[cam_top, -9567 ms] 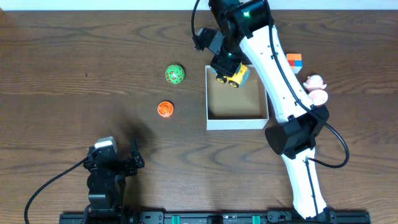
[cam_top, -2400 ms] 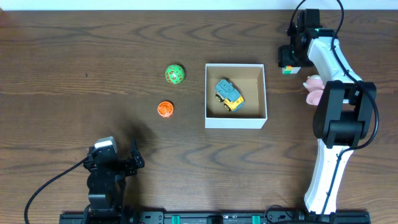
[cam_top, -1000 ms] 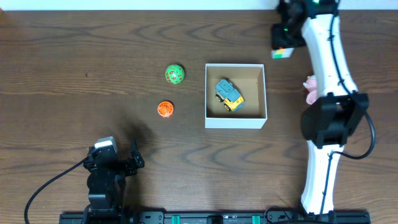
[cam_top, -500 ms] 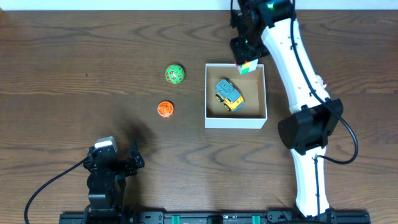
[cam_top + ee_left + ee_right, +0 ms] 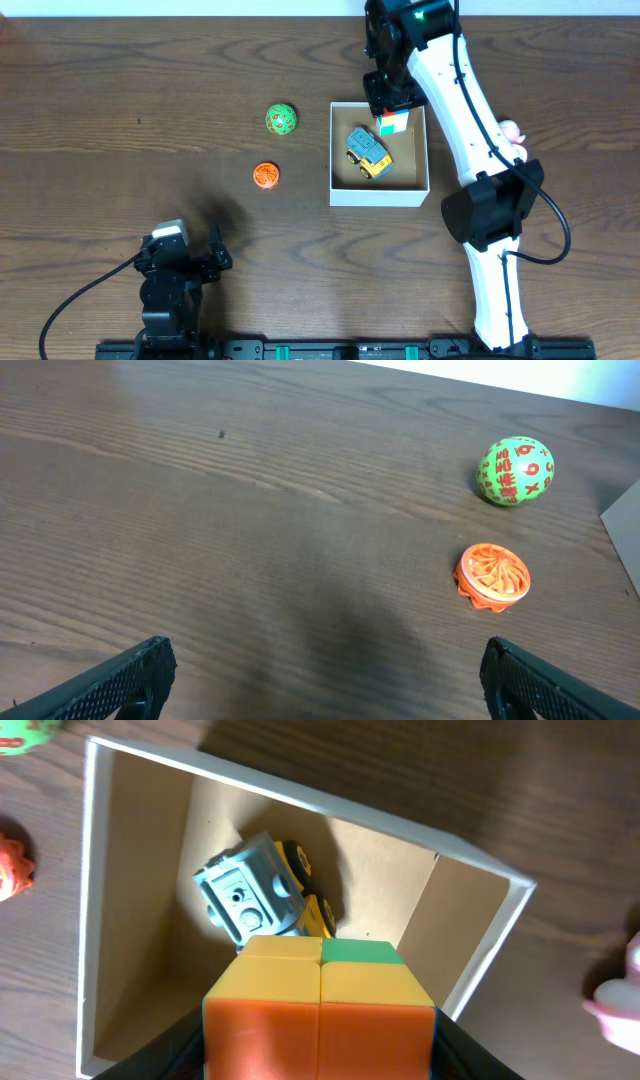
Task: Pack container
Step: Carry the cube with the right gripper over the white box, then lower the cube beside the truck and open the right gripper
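The right gripper (image 5: 320, 1055), partly open, pinches a coloured cube (image 5: 320, 995), with the container (image 5: 85, 920) under it; the left gripper (image 5: 322, 670) is spread wide, empty.

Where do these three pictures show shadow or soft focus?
Overhead: even light, sharp; one soft shadow on the brown wooden table at lower left. Left wrist: a dim patch on the wood; green patterned ball sharp. Right wrist: multicoloured plastic cube, very near the lens, looks slightly soft and fills the lower frame.
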`<action>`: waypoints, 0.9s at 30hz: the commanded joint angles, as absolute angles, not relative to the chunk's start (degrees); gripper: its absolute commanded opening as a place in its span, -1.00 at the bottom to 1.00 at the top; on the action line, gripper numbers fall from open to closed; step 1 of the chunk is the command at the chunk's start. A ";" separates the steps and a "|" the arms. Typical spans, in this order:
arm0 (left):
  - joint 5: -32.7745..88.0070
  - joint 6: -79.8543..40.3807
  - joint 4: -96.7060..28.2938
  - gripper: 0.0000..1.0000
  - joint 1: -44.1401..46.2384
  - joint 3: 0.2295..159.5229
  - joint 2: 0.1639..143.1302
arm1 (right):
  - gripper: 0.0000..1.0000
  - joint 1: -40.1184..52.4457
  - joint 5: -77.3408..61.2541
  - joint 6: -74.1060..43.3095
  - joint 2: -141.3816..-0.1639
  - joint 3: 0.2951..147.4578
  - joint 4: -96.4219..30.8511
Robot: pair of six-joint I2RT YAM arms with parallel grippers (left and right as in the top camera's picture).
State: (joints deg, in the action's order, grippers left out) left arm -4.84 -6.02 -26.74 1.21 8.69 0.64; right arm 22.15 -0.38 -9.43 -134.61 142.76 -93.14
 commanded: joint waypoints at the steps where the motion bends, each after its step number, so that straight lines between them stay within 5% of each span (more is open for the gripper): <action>1: -4.93 -6.31 -26.70 0.96 0.99 7.62 0.67 | -0.43 22.52 -0.05 -12.93 -134.58 139.68 -92.58; 27: -4.93 -6.31 -26.70 0.96 0.99 7.62 0.67 | -0.08 21.02 3.22 -11.86 -134.58 131.33 -89.38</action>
State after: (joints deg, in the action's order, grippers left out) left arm -4.86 -6.02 -26.74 1.21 8.69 0.64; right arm 21.26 2.33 -12.16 -134.63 131.50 -89.32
